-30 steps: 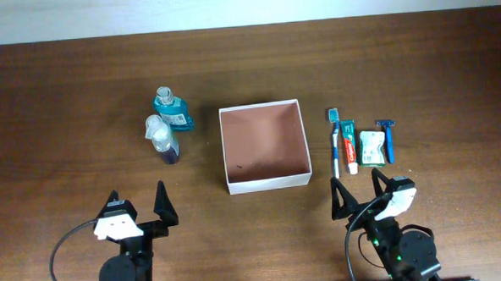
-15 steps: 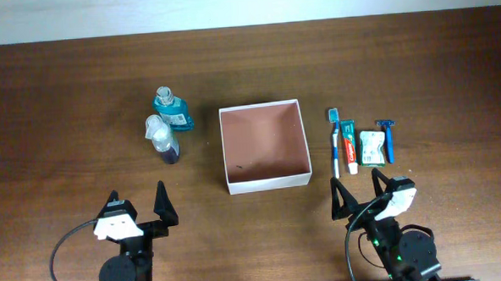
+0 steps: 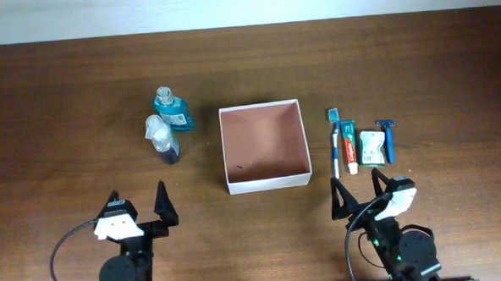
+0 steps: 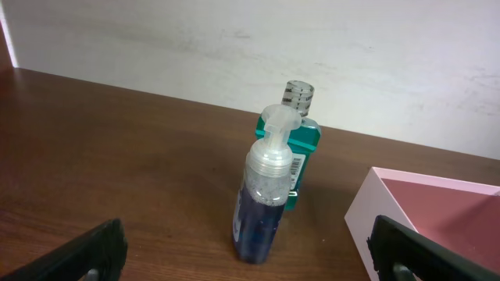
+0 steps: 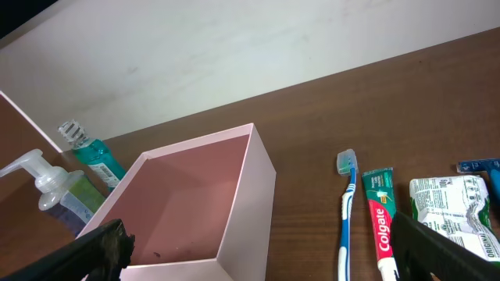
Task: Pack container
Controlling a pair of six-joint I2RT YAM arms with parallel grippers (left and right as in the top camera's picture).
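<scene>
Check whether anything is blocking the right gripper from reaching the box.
Nothing visible does. Only bare table lies between the right gripper and the box; the toothbrush lies directly ahead of the gripper, right of the box.

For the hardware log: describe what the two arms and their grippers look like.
The left arm and right arm are black, each with a white block behind its gripper. The left gripper and right gripper each have two black, tapering fingers. A thin black cable loops beside the left arm's base; small green lights show on the right arm.
</scene>
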